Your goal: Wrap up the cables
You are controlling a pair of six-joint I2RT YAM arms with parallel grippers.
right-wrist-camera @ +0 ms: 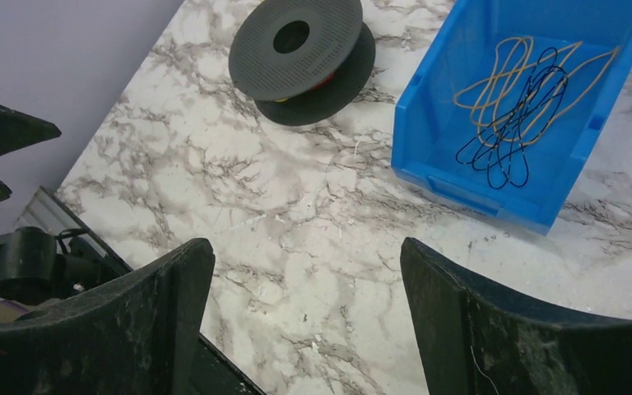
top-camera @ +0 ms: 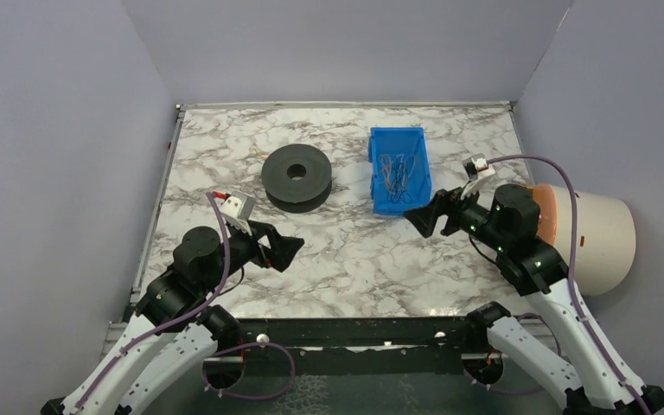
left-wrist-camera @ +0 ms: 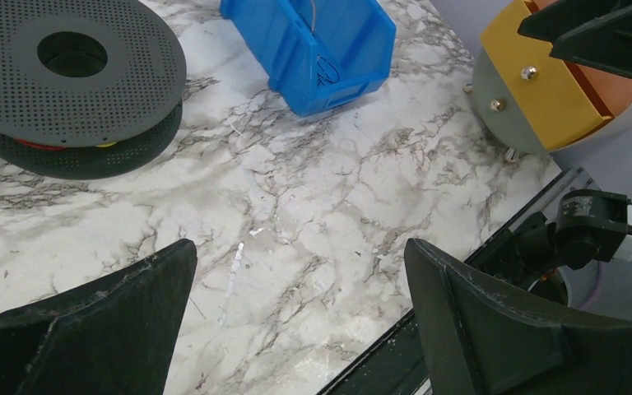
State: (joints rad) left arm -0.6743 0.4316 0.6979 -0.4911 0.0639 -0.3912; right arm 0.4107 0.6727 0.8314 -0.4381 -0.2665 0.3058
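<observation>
A black perforated spool lies flat on the marble table, left of centre; it also shows in the left wrist view and the right wrist view. A blue bin to its right holds thin looped cables, tan and black. My left gripper is open and empty over the near left of the table. My right gripper is open and empty just in front of the blue bin's near end.
A cream cylinder with an orange face sits at the right edge, beside the right arm. A black rail runs along the near edge. Grey walls close in the left, back and right sides.
</observation>
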